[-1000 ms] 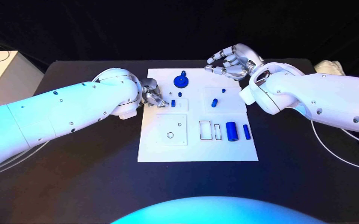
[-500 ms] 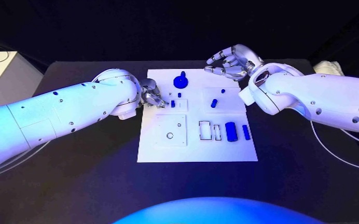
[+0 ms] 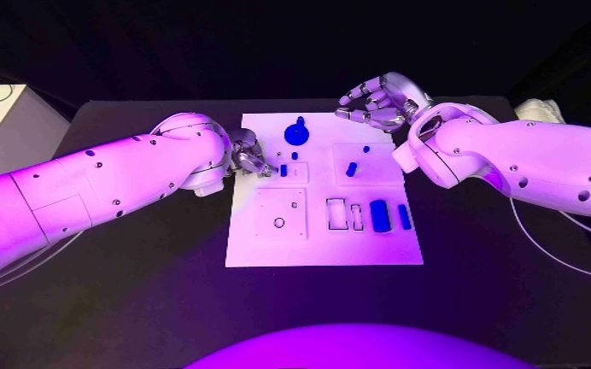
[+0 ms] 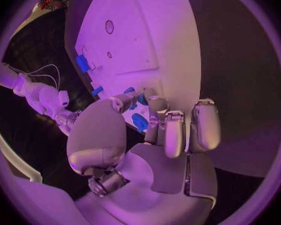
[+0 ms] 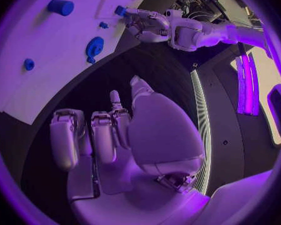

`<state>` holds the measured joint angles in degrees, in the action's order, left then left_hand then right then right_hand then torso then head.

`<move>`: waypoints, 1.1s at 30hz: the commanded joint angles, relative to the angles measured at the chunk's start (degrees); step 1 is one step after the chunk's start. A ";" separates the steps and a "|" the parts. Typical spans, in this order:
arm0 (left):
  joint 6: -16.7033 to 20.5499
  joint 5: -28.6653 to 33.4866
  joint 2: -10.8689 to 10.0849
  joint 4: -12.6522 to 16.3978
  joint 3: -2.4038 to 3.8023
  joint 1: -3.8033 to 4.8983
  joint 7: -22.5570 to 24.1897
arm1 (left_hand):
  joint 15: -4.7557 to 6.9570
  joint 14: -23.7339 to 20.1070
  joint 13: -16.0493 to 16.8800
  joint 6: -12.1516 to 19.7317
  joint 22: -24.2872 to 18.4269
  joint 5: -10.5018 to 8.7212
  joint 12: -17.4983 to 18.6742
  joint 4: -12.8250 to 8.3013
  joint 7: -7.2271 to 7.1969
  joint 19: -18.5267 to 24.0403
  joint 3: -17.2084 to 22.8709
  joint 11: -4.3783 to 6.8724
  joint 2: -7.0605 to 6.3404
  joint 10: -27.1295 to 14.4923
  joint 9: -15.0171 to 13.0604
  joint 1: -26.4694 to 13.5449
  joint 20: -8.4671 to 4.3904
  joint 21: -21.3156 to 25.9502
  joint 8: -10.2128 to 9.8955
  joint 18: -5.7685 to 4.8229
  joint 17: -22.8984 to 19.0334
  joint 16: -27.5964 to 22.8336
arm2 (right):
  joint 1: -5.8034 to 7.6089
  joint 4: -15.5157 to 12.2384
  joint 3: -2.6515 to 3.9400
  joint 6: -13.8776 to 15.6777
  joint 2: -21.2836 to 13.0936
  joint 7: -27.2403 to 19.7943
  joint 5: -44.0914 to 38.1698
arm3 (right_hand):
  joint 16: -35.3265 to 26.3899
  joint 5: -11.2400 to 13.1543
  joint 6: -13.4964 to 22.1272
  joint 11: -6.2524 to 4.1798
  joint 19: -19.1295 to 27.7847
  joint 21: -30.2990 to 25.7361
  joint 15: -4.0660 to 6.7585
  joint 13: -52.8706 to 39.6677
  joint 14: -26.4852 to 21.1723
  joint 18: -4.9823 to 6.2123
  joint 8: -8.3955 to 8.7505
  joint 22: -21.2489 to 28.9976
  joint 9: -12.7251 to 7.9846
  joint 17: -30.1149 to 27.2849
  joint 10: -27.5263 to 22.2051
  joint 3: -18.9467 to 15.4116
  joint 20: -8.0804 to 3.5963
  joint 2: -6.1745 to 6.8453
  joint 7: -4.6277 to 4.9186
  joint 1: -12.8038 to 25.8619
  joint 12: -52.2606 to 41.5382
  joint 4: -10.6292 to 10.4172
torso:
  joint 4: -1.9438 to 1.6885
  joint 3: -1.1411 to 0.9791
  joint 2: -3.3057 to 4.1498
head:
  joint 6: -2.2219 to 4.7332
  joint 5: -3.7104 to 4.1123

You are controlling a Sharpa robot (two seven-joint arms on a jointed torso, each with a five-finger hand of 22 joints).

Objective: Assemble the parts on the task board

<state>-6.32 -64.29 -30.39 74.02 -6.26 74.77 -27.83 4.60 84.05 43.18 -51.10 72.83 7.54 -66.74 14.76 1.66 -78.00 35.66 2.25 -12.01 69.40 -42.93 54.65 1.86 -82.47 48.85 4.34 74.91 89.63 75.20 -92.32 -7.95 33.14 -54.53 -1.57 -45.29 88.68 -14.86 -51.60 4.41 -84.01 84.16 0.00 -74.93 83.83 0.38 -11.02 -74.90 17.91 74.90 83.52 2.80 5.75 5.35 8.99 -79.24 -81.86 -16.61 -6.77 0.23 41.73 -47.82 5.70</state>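
The left hand's fingers are curled in close together, their tips at a small blue peg near the board's left edge. The left wrist view shows a blue piece just past the fingertips, but I cannot tell whether it is pinched or merely touched. The left hand sits over the left margin of the board, mostly visible past its own forearm in the head view.

The right hand hangs past the board's far right corner, fingers bent inward with nothing between them (the right wrist view shows bare table under the palm).

My reading: the step in hand is seating or taking hold of that peg with the left hand, early in the task, since several parts lie loose. The next move calls for a firm pinch, confirmed, then a straight push or lift along the peg's own axis.

The peg looks short, its long axis running roughly toward and away from the robot in the head view; whether it stands in a hole or lies flat I cannot tell. Farther out, the round knob sits at the far middle of the board, a slanted peg lies in the right square, and two bars lie side by side at the right, long axes toward the robot.
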 commanded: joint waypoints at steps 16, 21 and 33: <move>1.32 0.82 -2.09 1.85 0.24 -0.31 -0.39 | 0.24 5.67 -0.65 0.14 -0.22 -1.17 -0.20 2.05 0.08 0.42 -10.39 -0.32 -0.95 -0.22 1.29 -1.20 -0.07 0.50 0.42 -0.29 14.25 -0.07 | -0.12 -0.02 -0.01 -0.81 -0.04 -0.46 -0.04 | -0.37 -0.38 0.05 -0.09 -3.44 -0.19 -0.01 -8.01 5.28 1.07 -0.27 -11.47 -0.08 11.59 -0.27 0.40 0.13 0.15 0.16 0.59 0.08 -0.03 | -0.02 -0.02 -0.01 | 0.09 0.15; 2.27 0.89 -2.97 2.65 0.76 -0.32 -0.30 | 0.25 5.67 -0.72 0.16 -0.28 -1.46 -0.19 2.05 0.07 0.46 -11.06 -0.31 -0.68 -0.25 1.38 -1.47 -0.08 0.54 0.44 -0.28 14.23 -0.08 | -0.14 -0.02 -0.01 -0.82 -0.07 -0.48 -0.04 | -0.37 -0.38 0.05 -0.09 -3.44 -0.19 -0.01 -8.01 5.28 1.07 -0.27 -11.47 -0.08 11.59 -0.27 0.40 0.13 0.15 0.16 0.59 0.08 -0.03 | -0.07 -0.01 -0.03 | 0.12 0.19; 5.80 5.15 -4.69 4.19 1.49 -0.33 3.47 | 0.22 5.37 -1.63 0.47 -1.36 -1.51 0.30 2.00 0.14 1.26 -11.66 -0.37 -0.22 -0.84 1.53 -1.33 -0.07 1.08 0.36 -0.03 13.35 -0.54 | -0.19 -0.01 -0.02 -0.90 -0.10 -0.48 -0.02 | -0.39 -0.41 0.04 -0.10 -3.45 -0.18 0.00 -8.01 5.27 1.06 -0.29 -11.49 -0.09 11.56 -0.26 0.44 0.13 0.10 0.15 0.85 0.06 -0.02 | -0.06 0.03 0.00 | 0.25 0.19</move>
<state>-2.72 -62.23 -35.01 77.89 -4.82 74.45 -27.01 4.60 84.05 41.54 -50.81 71.49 6.33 -66.74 16.76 1.92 -77.08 24.41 1.83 -12.63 69.00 -41.46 53.71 1.74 -81.59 48.99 4.35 74.91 89.34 75.06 -92.31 -7.97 32.98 -54.62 -1.58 -45.22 88.68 -15.10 -51.60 4.40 -84.01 84.16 0.00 -74.93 83.83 0.38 -11.02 -74.94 17.91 74.94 83.52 2.80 5.75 5.52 8.98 -78.93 -81.86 -16.61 -6.84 0.23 41.70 -47.61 5.90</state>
